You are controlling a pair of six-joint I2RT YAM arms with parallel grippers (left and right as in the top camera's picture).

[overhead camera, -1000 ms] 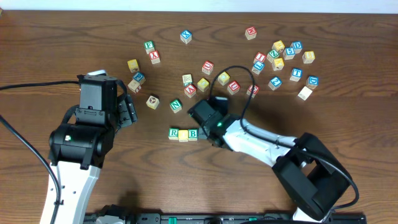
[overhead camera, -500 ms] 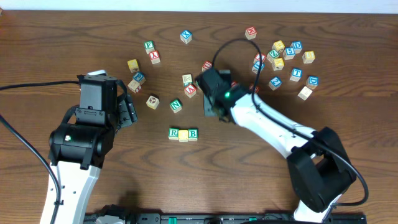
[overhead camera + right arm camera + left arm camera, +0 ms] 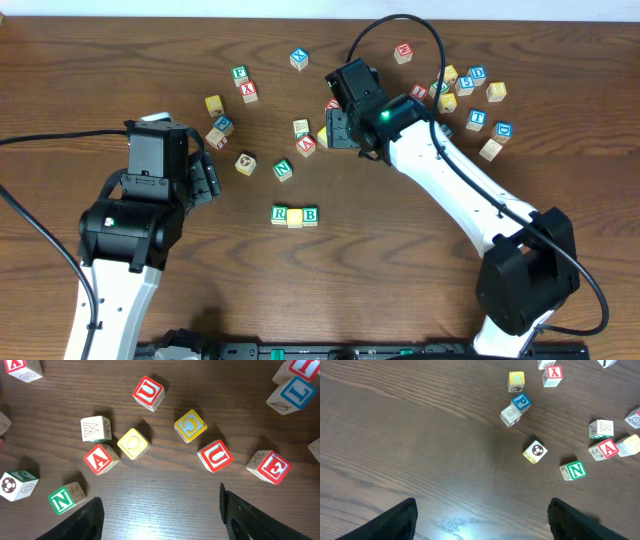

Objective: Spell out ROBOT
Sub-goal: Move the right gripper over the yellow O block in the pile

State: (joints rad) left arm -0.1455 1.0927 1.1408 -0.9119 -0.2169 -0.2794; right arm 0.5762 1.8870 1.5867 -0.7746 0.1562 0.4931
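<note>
Between the spread right fingers (image 3: 342, 130), and ahead of them in the right wrist view, the yellow-topped wooden cube marked O (image 3: 133, 443) is seen on the dark wooden desk (image 3: 380, 290). It is set off toward that picture's left-hand finger rather than centred. Its square top is turned cornerwise to the line joining the fingers, so a wrist turn is judged necessary before flat faces can be met. These fingers are held wide apart and nothing is gripped. The left fingers (image 3: 208, 178) are likewise spread and empty, and are seen well apart from the cluster, so the right arm is plainly the nearer.

Near the desk's middle the started word is found: the green-framed R cube (image 3: 279, 214), a yellow-topped cube (image 3: 294, 217) and the green-framed B cube (image 3: 310, 215), touching in a row. A second O and the blue-framed T cube (image 3: 477, 118), placed among loose cubes at the far right, are not yet added.

Crowding is the concern. A red-lettered A cube (image 3: 100, 458) is set against the O cube's lower-left side, touching or nearly so, and a plain cube with a zigzag mark (image 3: 95, 428) is found just beside it. A yellow cube with a blue C (image 3: 190, 425) is seen near on the other side and could be mistaken for the wanted one.
</note>
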